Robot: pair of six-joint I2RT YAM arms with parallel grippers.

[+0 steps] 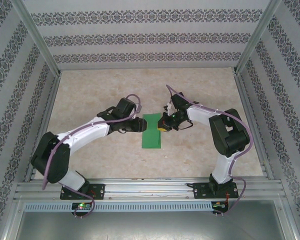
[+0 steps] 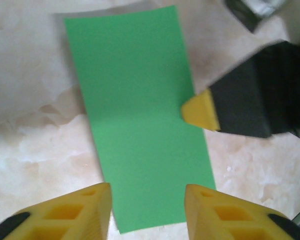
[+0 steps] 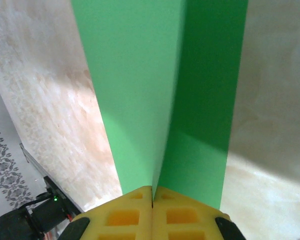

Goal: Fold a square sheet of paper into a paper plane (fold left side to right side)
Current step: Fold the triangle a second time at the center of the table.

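Note:
The square sheet of paper (image 1: 152,131) is bright green and lies on the table between the arms, folded into a narrow rectangle. A paper plane is out of view. My right gripper (image 3: 152,192) is shut on the edge of the upper layer (image 3: 135,75), which lifts off the lower layer (image 3: 210,90) like a flap. In the left wrist view the sheet (image 2: 140,115) looks flat, with the right gripper's yellow tip (image 2: 202,110) at its right edge. My left gripper (image 2: 147,210) stands open at the sheet's left edge, with the paper's near end below the gap between its fingers.
The beige marbled tabletop (image 1: 90,90) is bounded by patterned walls (image 1: 140,35) at the back and sides and by an aluminium rail (image 1: 150,187) at the near edge, where both arm bases are bolted. Both grippers face each other over the table's middle.

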